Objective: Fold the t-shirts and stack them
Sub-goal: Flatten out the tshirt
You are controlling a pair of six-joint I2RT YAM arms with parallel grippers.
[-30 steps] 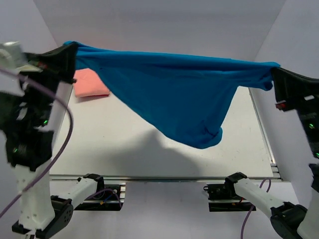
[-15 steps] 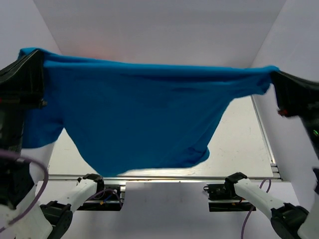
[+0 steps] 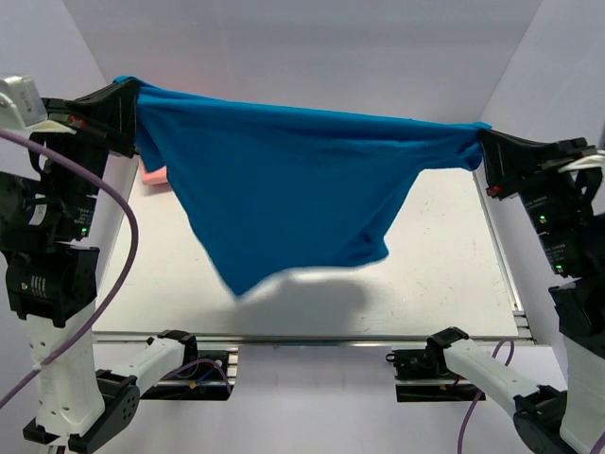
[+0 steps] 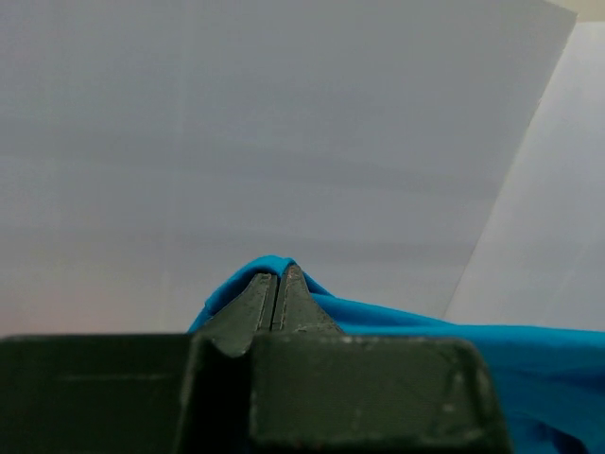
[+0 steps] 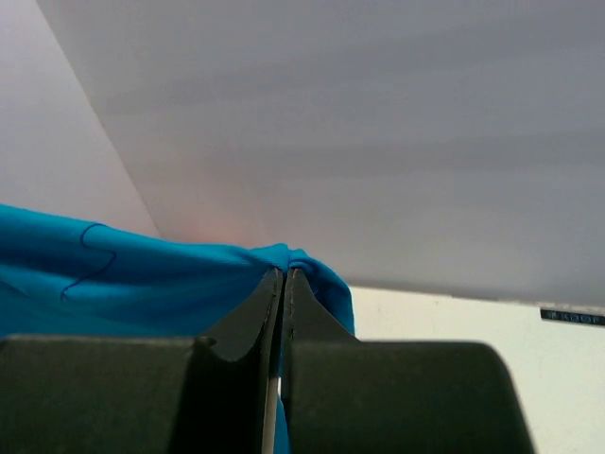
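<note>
My left gripper (image 3: 135, 93) is clamped tight on one end of the bright blue soft cloth t-shirt (image 3: 284, 184), and my right gripper (image 3: 484, 149) is pinched closed on the opposite end, so the shirt hangs stretched between them, high above the white table (image 3: 444, 255). Its top edge runs nearly taut from side to side, while the loose body sags in a rough triangle toward the left of centre, clear of the tabletop. The salmon-pink cloth t-shirt (image 3: 151, 174) lies on the table at the far left, mostly hidden behind the blue one.
</note>
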